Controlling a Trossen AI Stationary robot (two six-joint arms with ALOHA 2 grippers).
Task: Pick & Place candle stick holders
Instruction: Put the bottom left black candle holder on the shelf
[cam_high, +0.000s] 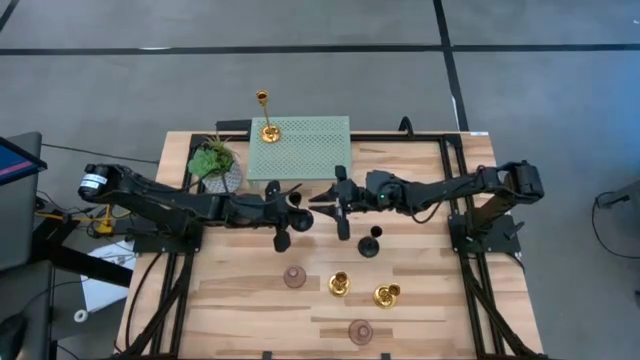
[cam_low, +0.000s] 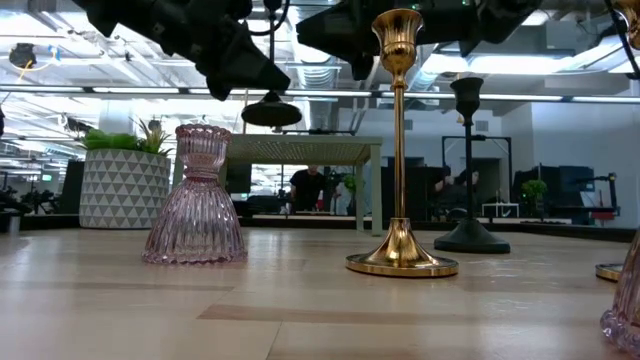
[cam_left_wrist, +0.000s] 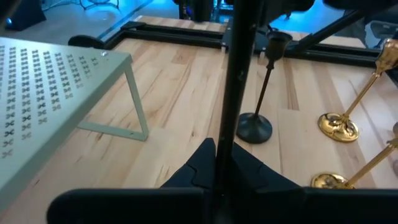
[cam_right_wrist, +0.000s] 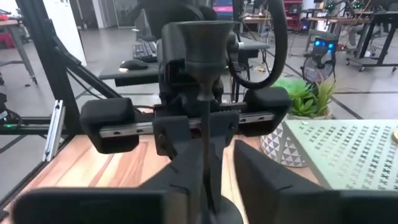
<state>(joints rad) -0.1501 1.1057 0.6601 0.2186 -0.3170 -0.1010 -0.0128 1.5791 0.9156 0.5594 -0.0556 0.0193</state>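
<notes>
Just in front of the green perforated stand (cam_high: 300, 147), above the tabletop (cam_high: 240, 300), handover point of two arms:

- Left gripper (cam_high: 283, 212): reaches in from the plant side of the stand; fingers clamped together on the thin stem of the held black holder (cam_left_wrist: 239, 93), which hangs clear of the wood, its round base showing in the air in the low view.
- Right gripper (cam_high: 335, 203): faces the left gripper from the stand's other side; fingers apart, tips just short of the same stem, with a gap showing beside it.
- Gold holder on stand (cam_high: 268, 130): upright on the stand's top, at the corner nearest the potted plant (cam_high: 213, 163).
- Potted plant: on the tabletop just beside the stand, in a white patterned pot.
- Standing black holder (cam_high: 372, 245): upright on the tabletop, in front of the stand, just past the two grippers.
- Two gold holders, gold holder A (cam_high: 340, 285) and gold holder B (cam_high: 387, 295): upright, close together, farther from the stand than the standing black holder.
- Pink holder A (cam_high: 294, 277): beside gold holder A, on the side toward the plant.
- Pink holder B (cam_high: 361, 331): farthest from the stand, near the tabletop's front edge
</notes>
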